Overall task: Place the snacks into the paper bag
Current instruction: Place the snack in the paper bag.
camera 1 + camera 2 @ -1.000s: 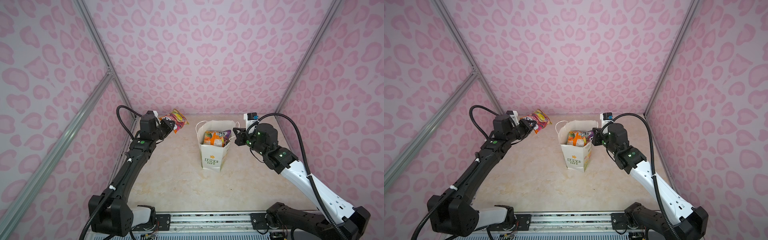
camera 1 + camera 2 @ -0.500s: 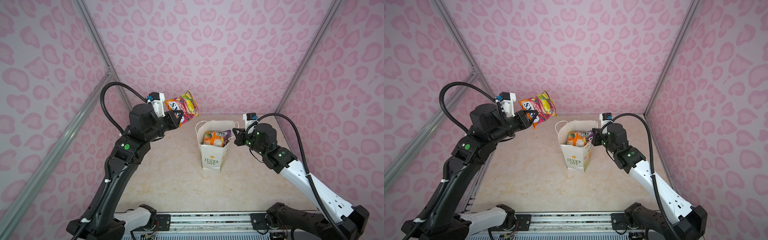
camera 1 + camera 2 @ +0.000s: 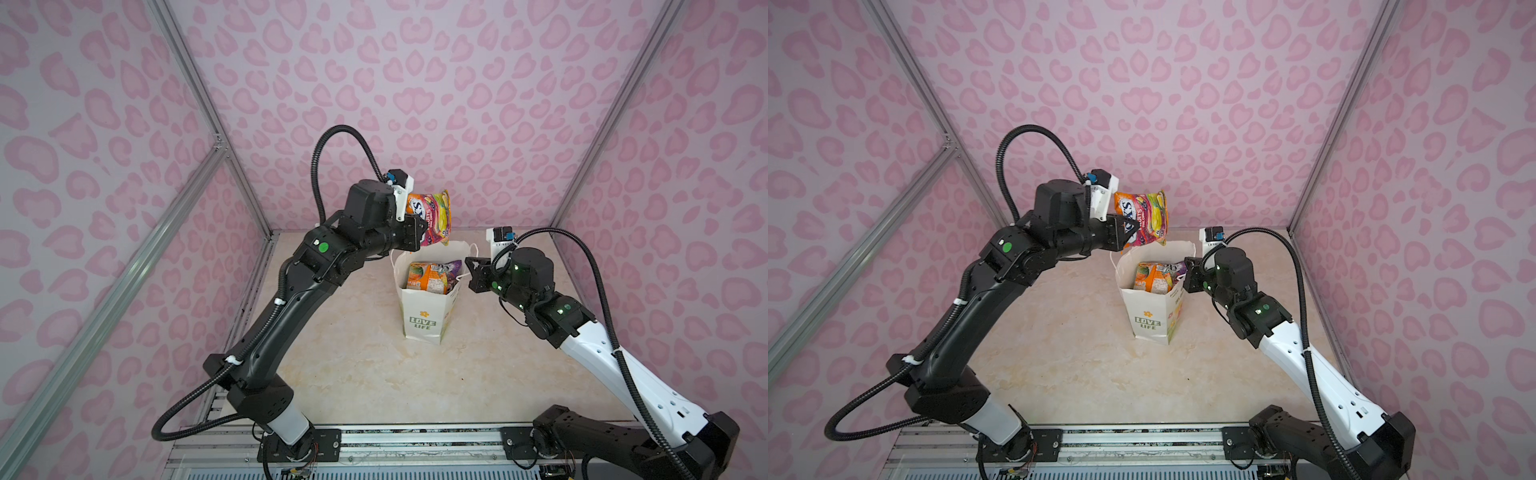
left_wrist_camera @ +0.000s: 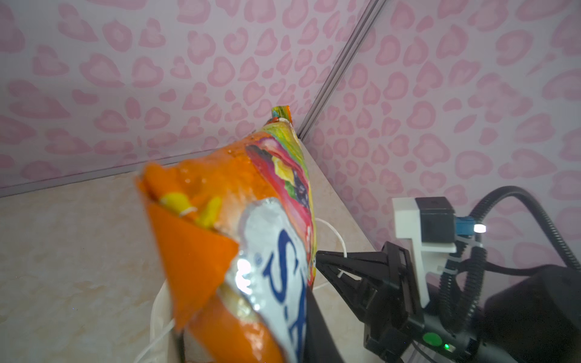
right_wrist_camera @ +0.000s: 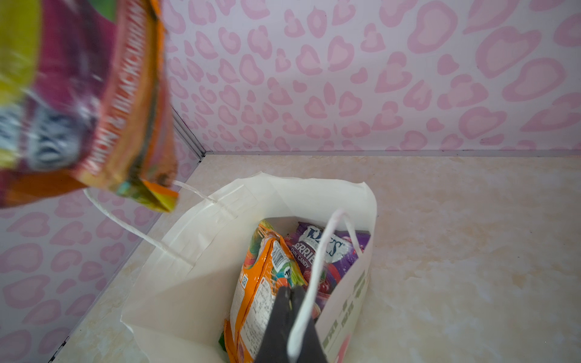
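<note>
1. Inside the pink heart-patterned walls (image 3: 415, 83), the beige marbled surface (image 3: 353, 374) carries one thing, the paper bag.
2. The paper bag (image 3: 422, 316) (image 3: 1150, 320) stands upright near the middle of the surface towards the back, mouth open, with its green "LOVE LIFE" lettering facing the cameras.
3. An orange-and-pink packet (image 3: 432, 216) (image 3: 1144, 216) hangs in the air over the bag's far rim, clear of the surface. The left tool (image 3: 419, 232) (image 3: 1125, 232) is clamped on its near end. The left wrist view shows the crinkled foil (image 4: 251, 220) close up.
4. Two more packets stand on edge inside the bag: an orange packet (image 3: 424, 276) (image 5: 261, 283), and a purple packet (image 3: 451, 266) (image 5: 327, 254) beside it, against the wall nearer the right arm.
5. The right tool (image 3: 467, 266) (image 5: 289, 295) sits at the bag's rim on that side, its jaws pressed together.
6. A white cord handle (image 5: 317, 267) loops up from that wall and runs along one finger; I cannot tell whether it is pinched.
</note>
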Tool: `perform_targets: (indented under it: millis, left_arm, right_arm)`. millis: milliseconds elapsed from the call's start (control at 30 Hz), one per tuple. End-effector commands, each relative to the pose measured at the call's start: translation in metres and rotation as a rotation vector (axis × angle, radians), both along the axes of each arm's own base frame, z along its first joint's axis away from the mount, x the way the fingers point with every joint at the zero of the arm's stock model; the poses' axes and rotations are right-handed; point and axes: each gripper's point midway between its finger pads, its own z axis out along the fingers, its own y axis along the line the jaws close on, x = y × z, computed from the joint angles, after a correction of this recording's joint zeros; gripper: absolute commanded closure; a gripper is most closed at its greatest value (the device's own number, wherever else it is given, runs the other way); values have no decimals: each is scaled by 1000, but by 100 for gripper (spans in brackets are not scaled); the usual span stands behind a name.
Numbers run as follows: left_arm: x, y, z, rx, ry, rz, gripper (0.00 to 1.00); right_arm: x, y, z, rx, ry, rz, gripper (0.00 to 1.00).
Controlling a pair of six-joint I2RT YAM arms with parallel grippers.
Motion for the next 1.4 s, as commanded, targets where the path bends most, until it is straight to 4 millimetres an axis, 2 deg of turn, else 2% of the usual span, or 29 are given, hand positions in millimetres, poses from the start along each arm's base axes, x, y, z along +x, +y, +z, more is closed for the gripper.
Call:
perform_targets:
  millis: [0, 100, 200, 600, 633, 833, 900, 1067, 1267, 1367]
  left_arm:
    - [12, -7, -29, 95, 53, 2, 88]
    - [20, -21, -55, 161, 111, -17, 88]
    - [26, -25, -81, 237, 162, -2, 88]
    - [15, -44, -148, 373, 297, -53, 88]
    - [13, -45, -151, 381, 312, -59, 88]
    - [-5, -41, -133, 357, 297, -83, 88]
    - [-10, -40, -133, 360, 304, -92, 88]
    - [-6, -39, -153, 419, 336, -74, 88]
    - [5, -51, -174, 453, 366, -74, 88]
    - [10, -55, -191, 485, 388, -77, 87]
  right_arm:
    - [-2, 0, 3, 11, -11, 7, 100]
    - [-4, -1, 6, 12, -18, 4, 100]
    - [-5, -2, 6, 10, -19, 1, 100]
    - [-5, 0, 5, 12, -17, 10, 100]
    - [-4, 0, 4, 12, -15, 9, 100]
    - [-4, 1, 4, 11, -14, 9, 100]
    - [-3, 1, 3, 10, -12, 11, 100]
    - [-4, 1, 4, 11, -14, 11, 100]
    - [-5, 1, 6, 10, -18, 12, 100]
    - [-6, 2, 6, 10, -18, 13, 100]
